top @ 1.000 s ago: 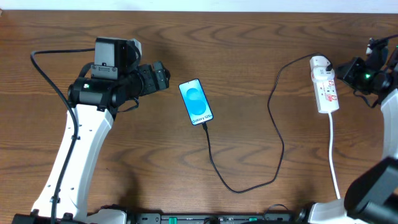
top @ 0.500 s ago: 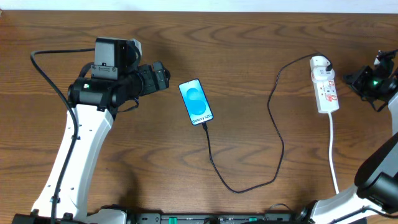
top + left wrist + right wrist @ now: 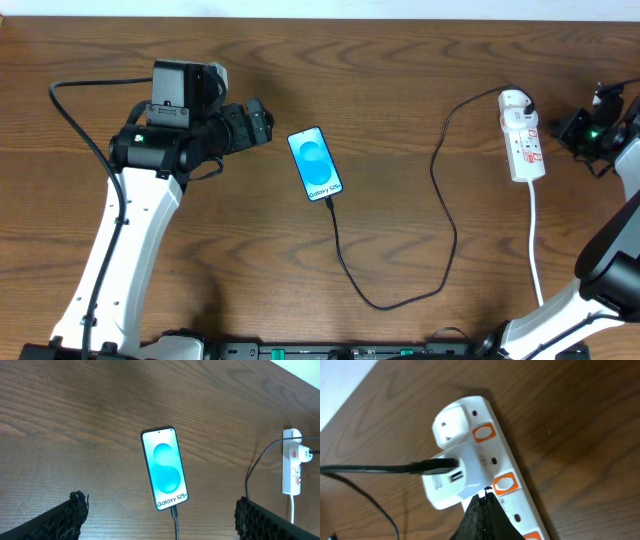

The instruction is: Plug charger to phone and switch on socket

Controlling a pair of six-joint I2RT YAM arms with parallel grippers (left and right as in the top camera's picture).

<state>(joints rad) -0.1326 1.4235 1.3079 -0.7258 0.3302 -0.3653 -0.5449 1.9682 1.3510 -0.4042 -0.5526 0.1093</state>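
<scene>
The phone (image 3: pixel 315 163) lies face up mid-table with its blue screen lit, and it also shows in the left wrist view (image 3: pixel 165 468). The black charger cable (image 3: pixel 440 200) runs from the phone's bottom port (image 3: pixel 174 512) in a loop to the white adapter (image 3: pixel 452 477), which sits in the socket strip (image 3: pixel 524 148). My left gripper (image 3: pixel 262 122) is open and empty, just left of the phone (image 3: pixel 161 504). My right gripper (image 3: pixel 573 125) is shut and empty, just right of the strip. Its tip (image 3: pixel 486 494) points at an orange switch (image 3: pixel 504 483).
The strip's white cord (image 3: pixel 537 250) runs toward the front edge at the right. Another orange switch (image 3: pixel 483 433) sits near the strip's far end. The table's far edge (image 3: pixel 320 17) borders a white wall.
My right gripper has come down beside the strip. The left arm, phone and cable have not moved.
</scene>
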